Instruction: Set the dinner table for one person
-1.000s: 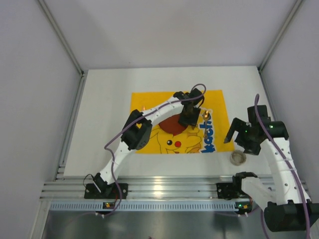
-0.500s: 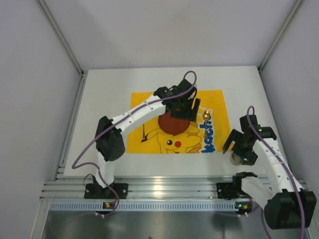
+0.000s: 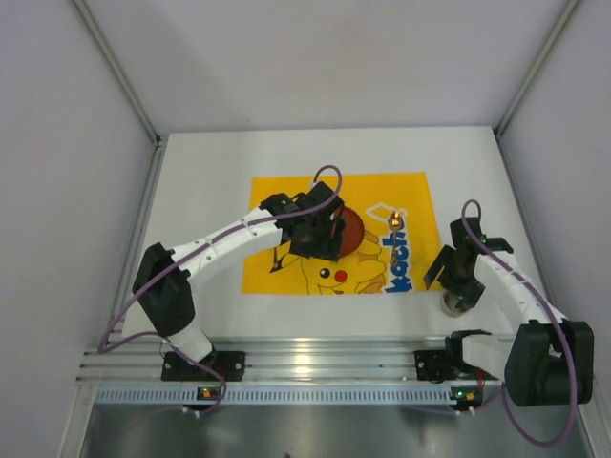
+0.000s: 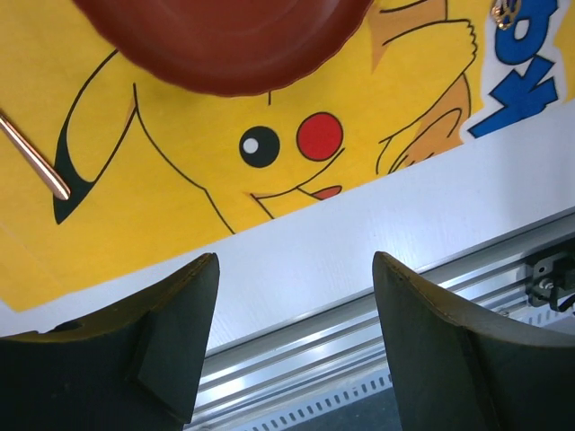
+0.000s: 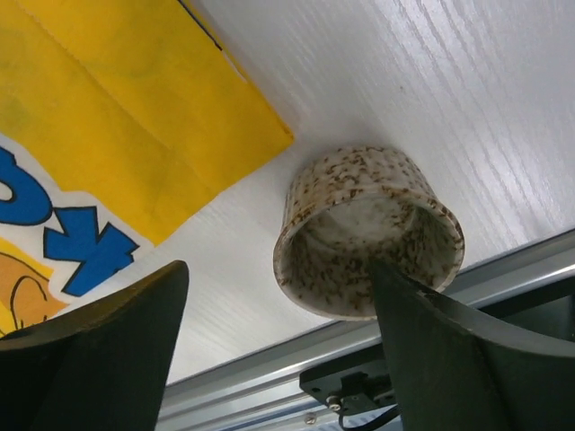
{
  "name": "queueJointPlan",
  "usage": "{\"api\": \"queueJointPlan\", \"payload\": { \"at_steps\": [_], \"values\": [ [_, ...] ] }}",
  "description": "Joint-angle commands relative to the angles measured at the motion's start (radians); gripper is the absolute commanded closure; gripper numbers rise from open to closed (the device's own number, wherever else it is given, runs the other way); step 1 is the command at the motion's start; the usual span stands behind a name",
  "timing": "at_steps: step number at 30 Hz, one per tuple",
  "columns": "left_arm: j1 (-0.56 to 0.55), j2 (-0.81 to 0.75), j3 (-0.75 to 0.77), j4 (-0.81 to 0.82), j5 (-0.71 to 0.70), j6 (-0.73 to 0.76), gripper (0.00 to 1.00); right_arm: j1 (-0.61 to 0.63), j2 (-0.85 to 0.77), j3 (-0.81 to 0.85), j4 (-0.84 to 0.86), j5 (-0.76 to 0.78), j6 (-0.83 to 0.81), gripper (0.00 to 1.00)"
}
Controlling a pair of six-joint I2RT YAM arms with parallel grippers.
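The dinner table (image 3: 200, 219) is the white top under a yellow cartoon-print cloth (image 3: 267, 191). A dark red-brown plate (image 3: 350, 229) lies on the cloth; it also shows in the left wrist view (image 4: 225, 45). My left gripper (image 3: 320, 237) hangs just left of the plate, open and empty (image 4: 295, 262). A speckled cup (image 3: 456, 303) stands on the table right of the cloth. My right gripper (image 3: 452, 286) is open right over the cup (image 5: 368, 229). In the right wrist view (image 5: 280, 269), its right finger overlaps the cup's mouth.
A gold utensil (image 3: 393, 229) lies on the cloth right of the plate. A gold rod-like handle (image 4: 31, 157) lies on the cloth left of the plate. The aluminium rail (image 3: 305, 358) runs along the near edge. White walls close in both sides.
My left gripper has pulled back left from over the plate, uncovering part of it. My right gripper has moved down and toward the near edge onto the speckled cup.
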Motion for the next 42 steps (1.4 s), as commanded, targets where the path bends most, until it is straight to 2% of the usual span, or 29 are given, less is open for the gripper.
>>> {"api": "queueJointPlan", "payload": {
  "at_steps": [1,2,3,5,6,8,11,12,19,21,25,31,33,37,42],
  "values": [
    [0.002,-0.08,-0.02,0.017,-0.028,-0.018,0.26,0.005,0.023,-0.015,0.104,0.044,0.031,0.21],
    [0.0,-0.083,-0.023,0.008,-0.032,-0.018,0.26,0.007,0.027,-0.023,0.115,0.046,0.031,0.26],
    [0.0,-0.09,-0.029,0.005,-0.035,-0.019,0.26,0.007,0.035,-0.027,0.127,0.046,0.037,0.39],
    [0.0,-0.104,-0.04,-0.001,-0.037,-0.021,0.26,0.007,0.043,-0.033,0.144,0.054,0.044,0.51],
    [0.0,-0.119,-0.056,-0.001,-0.038,-0.02,0.27,0.008,0.05,-0.035,0.149,0.057,0.045,0.62],
    [0.0,-0.136,-0.072,-0.003,-0.041,-0.023,0.26,0.008,0.058,-0.038,0.155,0.055,0.045,0.69],
    [0.0,-0.17,-0.099,-0.001,-0.04,-0.024,0.26,0.01,0.063,-0.037,0.154,0.055,0.045,0.87],
    [0.0,-0.173,-0.112,0.001,-0.035,-0.027,0.26,0.01,0.06,-0.037,0.151,0.057,0.047,0.99],
    [0.0,-0.233,-0.156,0.0,-0.012,-0.039,0.26,0.013,-0.046,0.023,0.013,0.073,0.1,1.0],
    [0.0,-0.259,-0.175,0.001,-0.017,-0.039,0.26,0.013,-0.106,0.089,-0.058,0.109,0.114,1.0],
    [0.0,-0.317,-0.201,-0.015,-0.052,-0.043,0.26,0.013,-0.114,0.242,-0.112,0.14,0.099,1.0],
    [0.0,-0.452,-0.227,-0.073,-0.149,-0.046,0.22,0.02,0.104,0.509,-0.069,0.127,0.038,1.0],
    [0.0,-0.507,-0.23,-0.107,-0.17,-0.049,0.18,0.026,0.23,0.626,-0.025,0.097,0.01,1.0],
    [0.0,-0.613,-0.254,-0.145,-0.253,-0.061,0.02,0.077,0.487,0.866,-0.004,0.072,-0.03,1.0],
    [0.002,-0.69,-0.245,-0.182,-0.394,-0.059,0.02,0.131,0.855,1.236,-0.033,0.046,-0.064,1.0]
  ]
}}
